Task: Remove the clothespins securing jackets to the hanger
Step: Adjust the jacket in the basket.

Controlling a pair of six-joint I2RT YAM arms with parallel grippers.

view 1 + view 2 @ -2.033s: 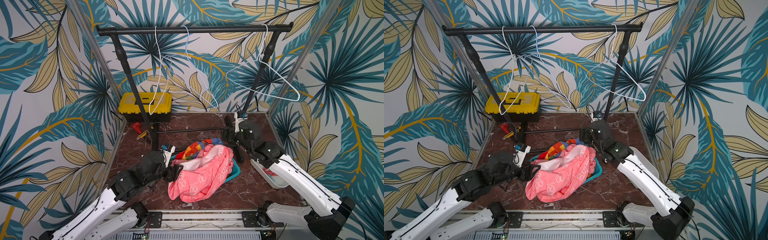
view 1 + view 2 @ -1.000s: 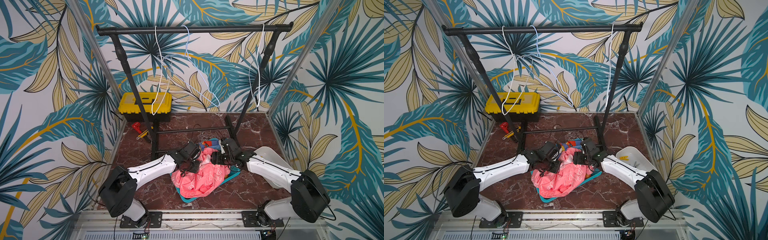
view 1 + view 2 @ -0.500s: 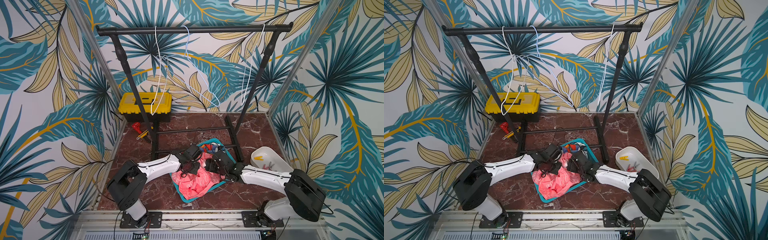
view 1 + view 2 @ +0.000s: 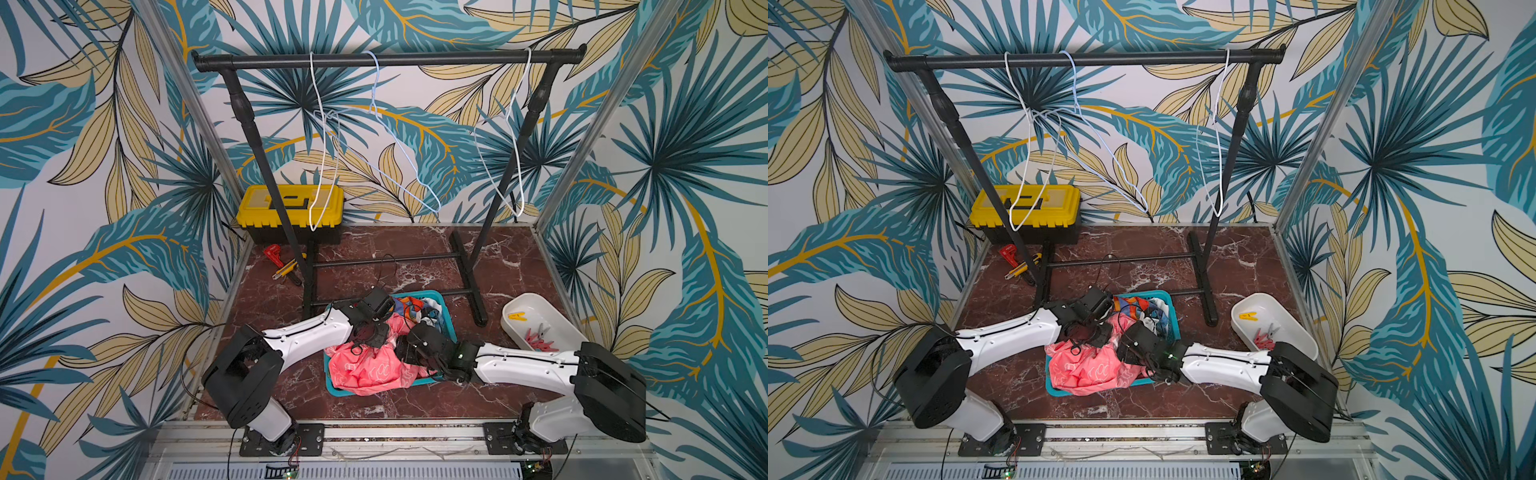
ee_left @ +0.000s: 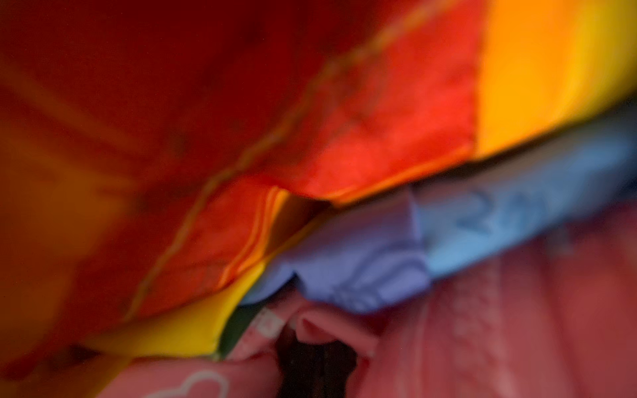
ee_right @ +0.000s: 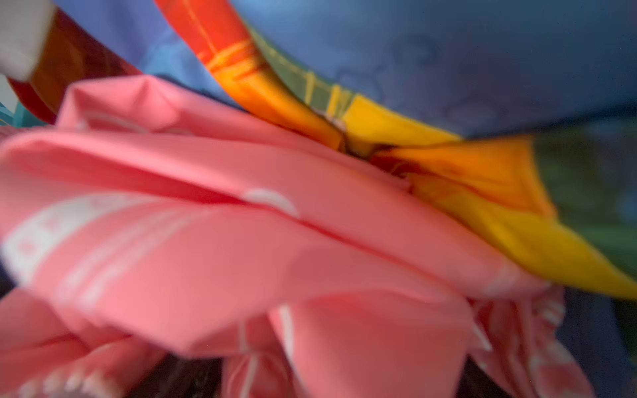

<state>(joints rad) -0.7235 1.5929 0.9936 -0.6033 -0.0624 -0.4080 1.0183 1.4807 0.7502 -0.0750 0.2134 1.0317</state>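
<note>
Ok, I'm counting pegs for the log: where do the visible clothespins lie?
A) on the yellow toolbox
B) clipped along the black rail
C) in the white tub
C: the clothespins, one yellow and several reddish, lie loose inside the white tub.

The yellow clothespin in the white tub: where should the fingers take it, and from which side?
Probably from straight above, closing across the long sides of the yellow clothespin: it lies flat in the white tub, alone at the far end, and the tub's walls block a sideways approach.
</note>
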